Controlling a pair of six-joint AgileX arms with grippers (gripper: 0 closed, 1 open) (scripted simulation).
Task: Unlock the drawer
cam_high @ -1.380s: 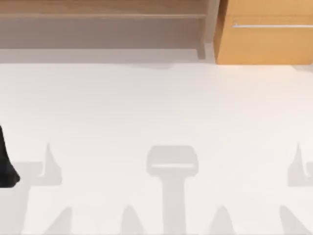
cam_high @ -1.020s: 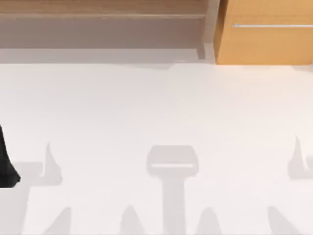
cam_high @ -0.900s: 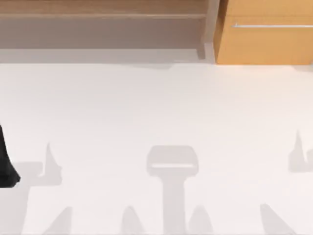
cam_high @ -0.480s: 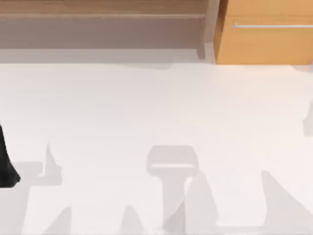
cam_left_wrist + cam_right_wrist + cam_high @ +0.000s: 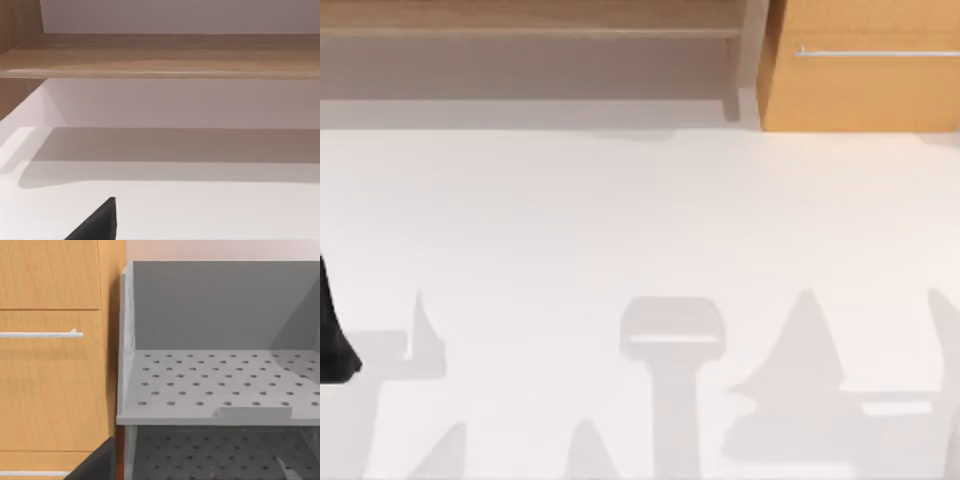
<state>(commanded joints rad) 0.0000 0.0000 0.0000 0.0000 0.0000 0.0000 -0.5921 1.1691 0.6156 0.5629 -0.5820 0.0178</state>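
The drawer (image 5: 865, 85) sits shut at the counter's (image 5: 640, 220) far right edge, its silver bar handle (image 5: 875, 52) untouched. Whether either claw is open or closed I cannot tell. The right arm faces a grey perforated shelf (image 5: 220, 382) beside the drawer, so approaching off-line could strike that shelf instead of the handle.

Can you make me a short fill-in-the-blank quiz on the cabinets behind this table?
1. The orange-tan wooden drawer has a thin silver bar ____ across its front.
2. In the top view, the dull-brown open shelf unit stands to the drawer's ____.
3. The grey shelf beside the drawer is dotted with small ____.

Missing words: handle; left; holes
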